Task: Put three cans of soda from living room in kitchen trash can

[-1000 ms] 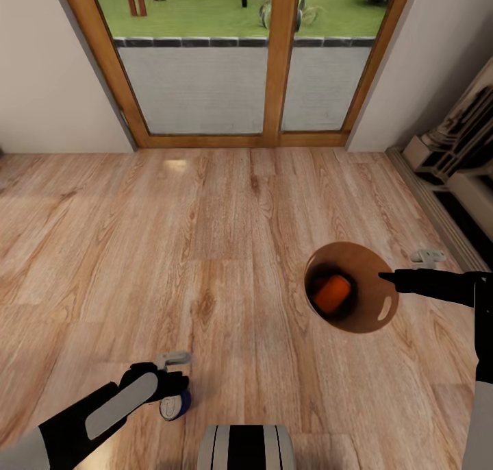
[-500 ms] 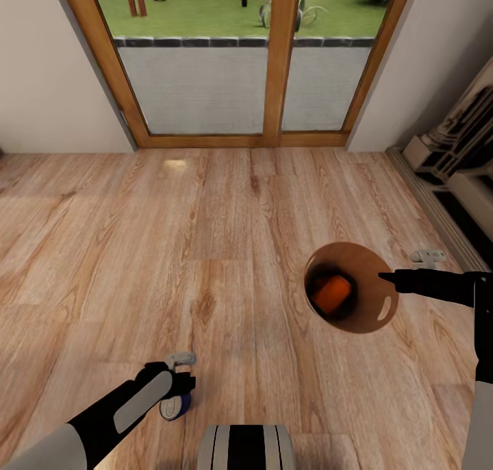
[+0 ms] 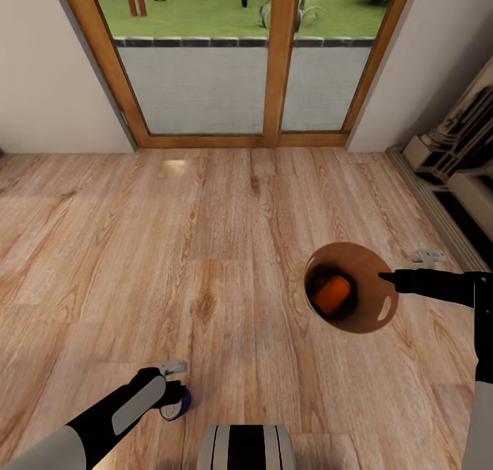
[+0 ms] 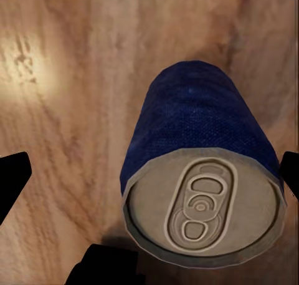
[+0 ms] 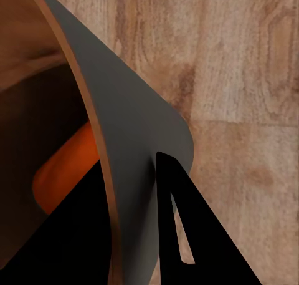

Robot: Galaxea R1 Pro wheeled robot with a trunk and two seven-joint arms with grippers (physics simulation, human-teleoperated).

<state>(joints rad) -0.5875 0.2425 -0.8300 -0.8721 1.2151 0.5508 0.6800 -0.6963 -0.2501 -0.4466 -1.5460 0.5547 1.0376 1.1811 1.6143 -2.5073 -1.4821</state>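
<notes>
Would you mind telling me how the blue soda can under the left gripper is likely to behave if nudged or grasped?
The blue cylindrical soda can with a silver top stands upright on the pale wood floor, so an off-centre nudge might tip it and set it rolling. Its smooth round wall could slip between the left gripper fingers unless squeezed squarely. It probably feels rigid.

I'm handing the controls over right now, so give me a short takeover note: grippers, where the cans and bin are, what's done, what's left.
Left gripper: around the blue can; fingers either side, grip unconfirmed.
Right gripper: shut on the trash can rim, one finger inside and one outside.
Done: an orange can lies in the bin.
Left: bring the blue can over to the bin and drop it. Only these two cans seen; check the bin for the third.
</notes>
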